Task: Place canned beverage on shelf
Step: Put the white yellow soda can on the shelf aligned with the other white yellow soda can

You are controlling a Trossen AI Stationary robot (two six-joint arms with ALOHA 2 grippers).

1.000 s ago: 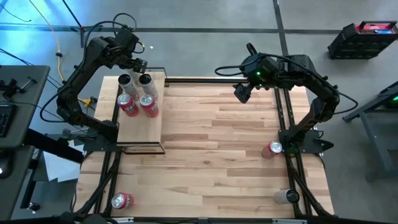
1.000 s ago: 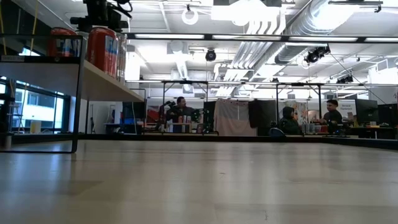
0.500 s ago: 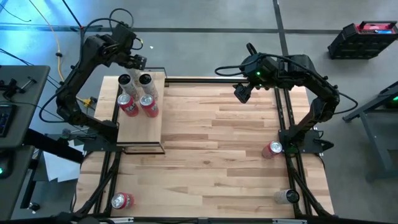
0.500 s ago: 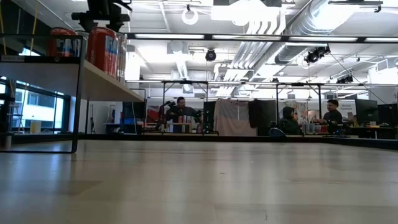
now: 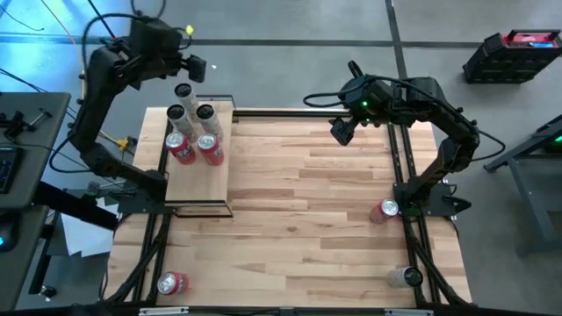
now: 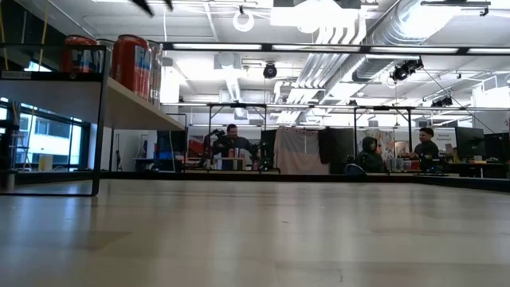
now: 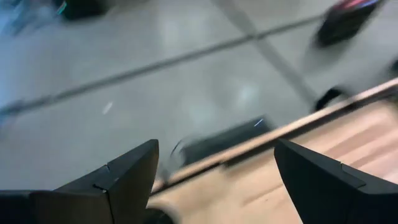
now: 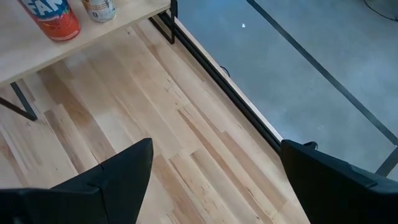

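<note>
Shelf (image 5: 200,175): narrow pale-wood board in a thin black metal frame, standing at the table's far left corner.
Cans on shelf (image 5: 195,132): five upright cylinders clustered at the shelf's far end; two red (image 5: 182,147) with silvery tops nearest, three pale behind.
Loose cans: red one (image 5: 172,283) lying near the front left edge; red one (image 5: 384,209) and pale one (image 5: 405,276) by the right edge.
Table (image 5: 307,202): plank-striped light wood, smooth.
Left gripper (image 5: 188,65): raised beyond the shelf's far end, jaws spread, nothing between them.
Right gripper (image 5: 342,130): over the far edge of the table, jaws spread, empty.
Low view only: red cans (image 6: 131,65) side-on atop the shelf, people seated in the room behind.
Right wrist view only: lettering on a red can (image 8: 51,18).
</note>
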